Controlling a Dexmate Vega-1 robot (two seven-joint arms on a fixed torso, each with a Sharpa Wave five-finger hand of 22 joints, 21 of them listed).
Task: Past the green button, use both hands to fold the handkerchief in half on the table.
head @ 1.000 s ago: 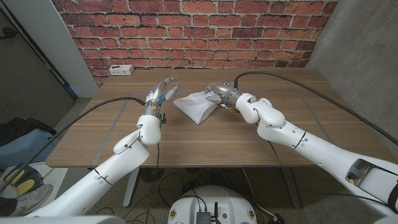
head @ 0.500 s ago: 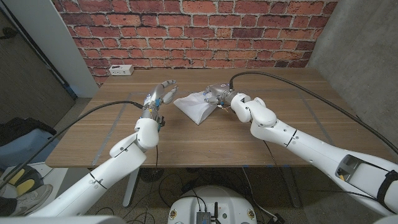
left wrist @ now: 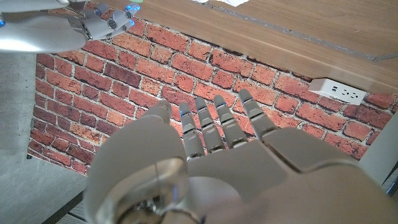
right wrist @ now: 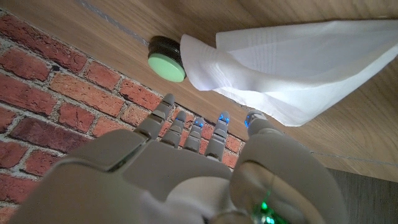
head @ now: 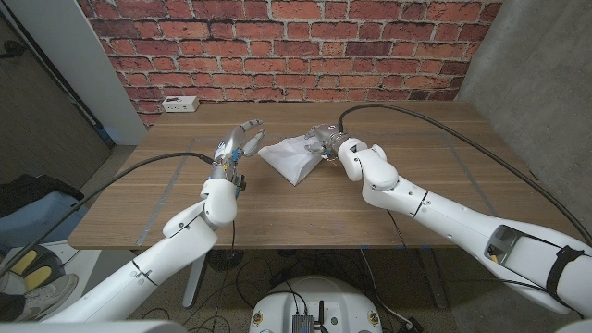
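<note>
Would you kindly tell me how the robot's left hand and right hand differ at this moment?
The left hand is raised beside the handkerchief with spread fingers, holding nothing. The right hand sits at the handkerchief's far edge, its fingers bent toward the cloth; whether it grips is unclear. Both hang over the wooden table.

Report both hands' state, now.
Left hand: open, fingers apart, holding nothing.
Right hand: beside the white handkerchief; open, nothing gripped.
</note>
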